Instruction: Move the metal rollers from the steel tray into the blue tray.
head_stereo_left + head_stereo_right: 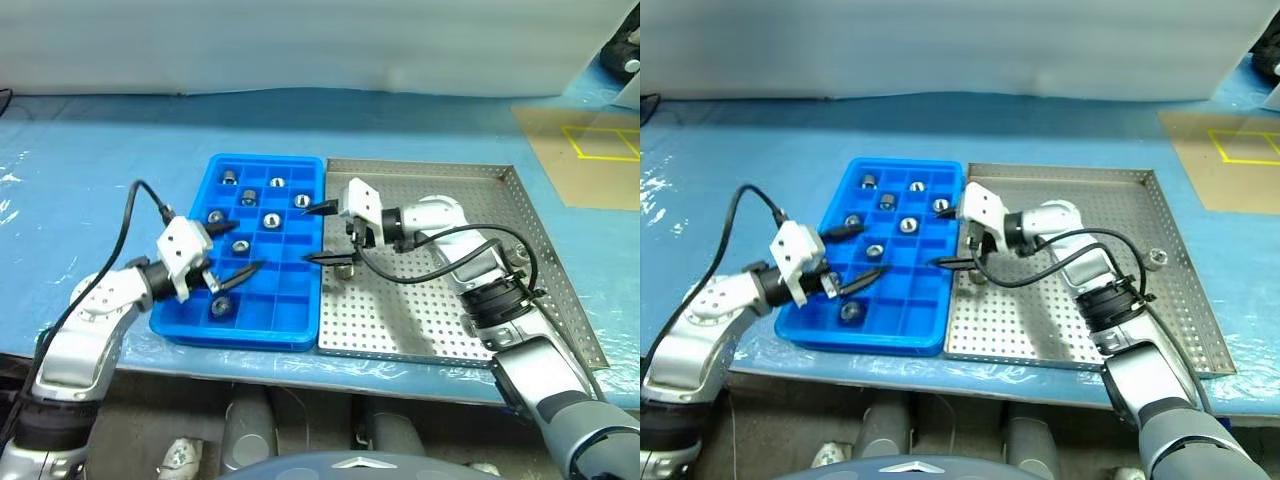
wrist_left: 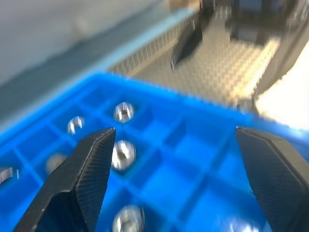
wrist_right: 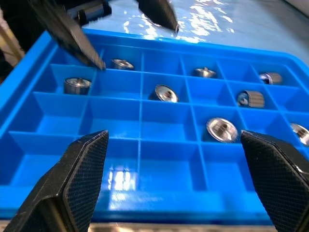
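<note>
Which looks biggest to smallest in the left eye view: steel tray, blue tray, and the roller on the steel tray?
1. steel tray, largest.
2. blue tray, narrower and clearly smaller.
3. roller, by far the smallest, lying on the steel tray by the right gripper.

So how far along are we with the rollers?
Done: about eight rollers sit in the blue tray. In hand: nothing; the left gripper and right gripper are both open and empty. Left: one roller beside the right gripper on the steel tray, another roller near its right rim.
</note>
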